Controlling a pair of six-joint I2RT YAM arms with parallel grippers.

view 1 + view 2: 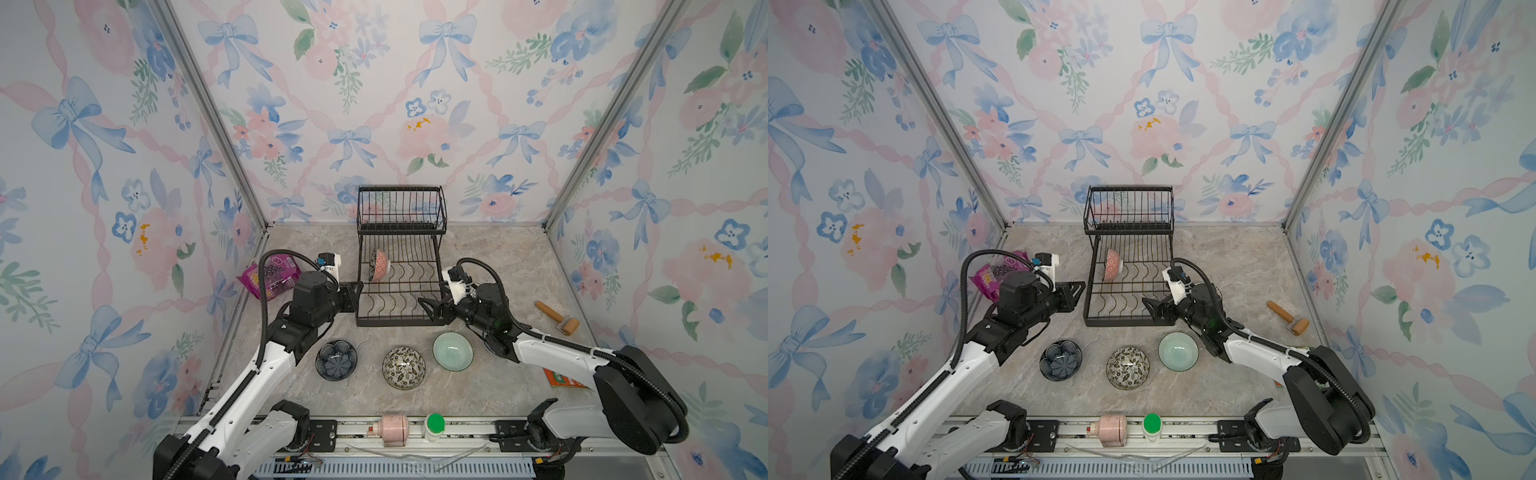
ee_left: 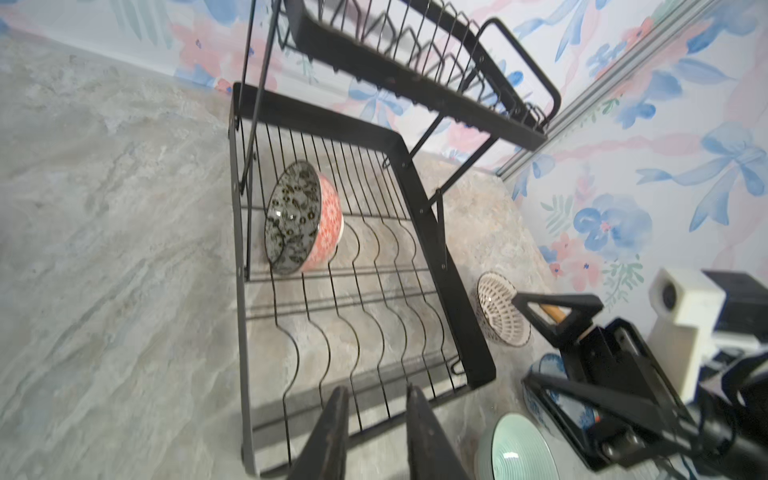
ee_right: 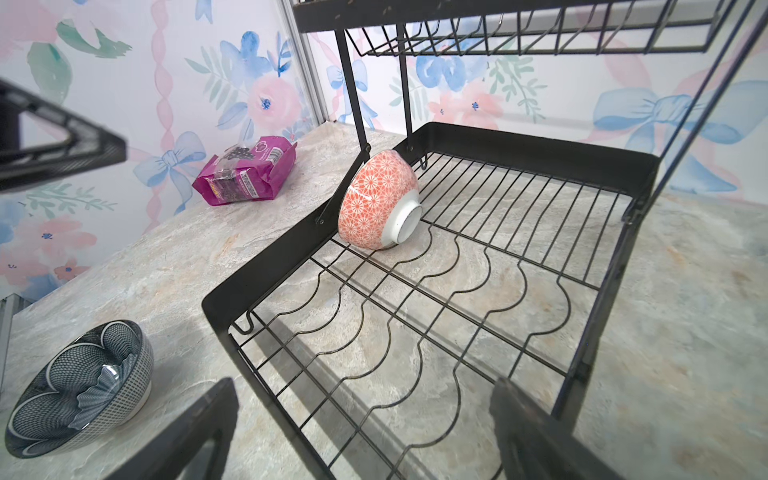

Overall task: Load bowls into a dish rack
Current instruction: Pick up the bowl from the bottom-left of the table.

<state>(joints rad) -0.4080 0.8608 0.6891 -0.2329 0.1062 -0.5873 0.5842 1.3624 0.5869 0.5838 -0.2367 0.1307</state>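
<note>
Since the bowls (image 1: 453,351) look slick, breakable, pinch a rim; left end effector (image 2: 376,390) barely parted, right end effector (image 3: 365,382) wide, both empty.

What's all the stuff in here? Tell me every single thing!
dish rack: 1, black, back middle of table
dark floral bowl: 1, pink-red outside, on its side in the rack's lower tier
petal bowl: 1, dark blue, in front of rack
cream floral bowl: 1, black and cream, beside petal bowl
mint bowl: 1, pale green, beside that
lattice bowl: 1, white and black, right of rack
blue floral bowl: 1, blue, nearby, partly hidden
snack bag: 1, purple, left of rack
roller: 1, wooden, table's right edge
packet: 1, orange, front right
jar: 1, pink, lying on front rail
bottle: 1, green cap, beside jar
left gripper: 1, black, slightly open, empty
right gripper: 1, black, wide open, empty
</note>
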